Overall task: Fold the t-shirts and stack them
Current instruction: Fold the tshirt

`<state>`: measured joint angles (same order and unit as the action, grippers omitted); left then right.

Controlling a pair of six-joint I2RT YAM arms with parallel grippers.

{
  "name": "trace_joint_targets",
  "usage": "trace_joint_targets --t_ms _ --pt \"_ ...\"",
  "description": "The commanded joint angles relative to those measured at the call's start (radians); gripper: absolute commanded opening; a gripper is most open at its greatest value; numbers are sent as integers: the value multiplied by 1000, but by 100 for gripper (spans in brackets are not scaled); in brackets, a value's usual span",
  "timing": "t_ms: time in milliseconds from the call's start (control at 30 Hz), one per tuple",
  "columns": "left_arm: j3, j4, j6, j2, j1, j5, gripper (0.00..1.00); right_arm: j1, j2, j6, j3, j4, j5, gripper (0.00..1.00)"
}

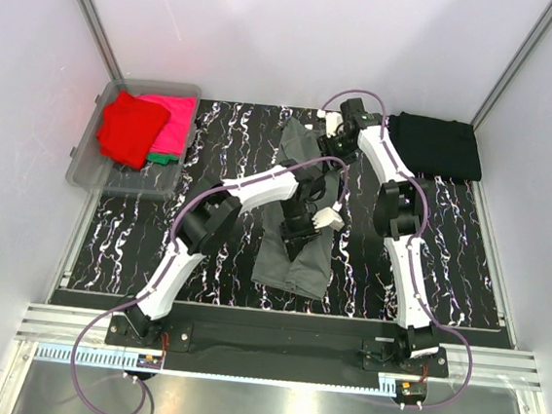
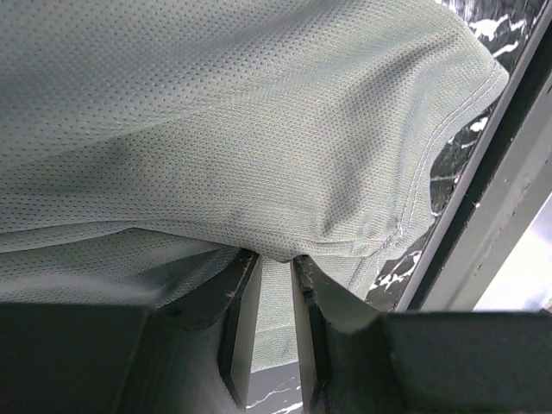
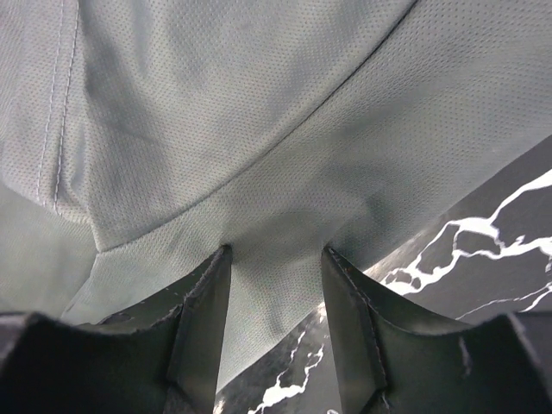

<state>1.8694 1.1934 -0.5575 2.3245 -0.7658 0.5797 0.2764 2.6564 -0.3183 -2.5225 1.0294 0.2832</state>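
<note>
A dark grey t-shirt (image 1: 295,263) lies as a long narrow strip down the middle of the black marbled table (image 1: 447,263). My left gripper (image 1: 303,234) is over its middle. In the left wrist view the left gripper (image 2: 274,257) has its jaws close together, pinching a fold of the grey t-shirt (image 2: 259,129). My right gripper (image 1: 333,139) is at the shirt's far end. In the right wrist view the right gripper (image 3: 276,250) has its jaws wider apart, with the grey t-shirt (image 3: 259,112) loose beneath the tips. A folded black t-shirt (image 1: 438,144) lies at the back right.
A clear plastic bin (image 1: 84,164) at the back left holds a red t-shirt (image 1: 127,129), a pink one (image 1: 175,119) and a green one (image 1: 166,158). White walls enclose the table on three sides. A metal rail (image 2: 492,216) runs beside the cloth in the left wrist view.
</note>
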Motion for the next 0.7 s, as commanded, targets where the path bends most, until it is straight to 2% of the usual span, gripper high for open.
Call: trace_joint_targets --t_ms 0,200,333,433,533,567,633,667 --pt "27 -84 -10 21 8 -43 28 14 42 -24 -30 -26 -70 53" --pt "22 -72 10 -137 -3 -58 36 14 -39 -48 2 -32 -76 55" --pt "95 -12 25 -177 -15 -93 39 14 -119 -62 14 -34 -87 55" --pt "137 61 24 -230 -15 -81 40 15 -232 -62 112 -32 -98 55" --pt "45 81 10 -371 -21 -69 43 14 -359 -70 258 -28 -92 56" --pt "15 74 10 -402 -26 -54 51 17 -390 -74 298 -28 -84 56" --pt "-57 38 115 -460 -20 -26 85 15 -481 -88 414 -28 -72 55" --pt "-62 61 140 -461 3 106 98 15 -510 -96 451 -34 -62 55"
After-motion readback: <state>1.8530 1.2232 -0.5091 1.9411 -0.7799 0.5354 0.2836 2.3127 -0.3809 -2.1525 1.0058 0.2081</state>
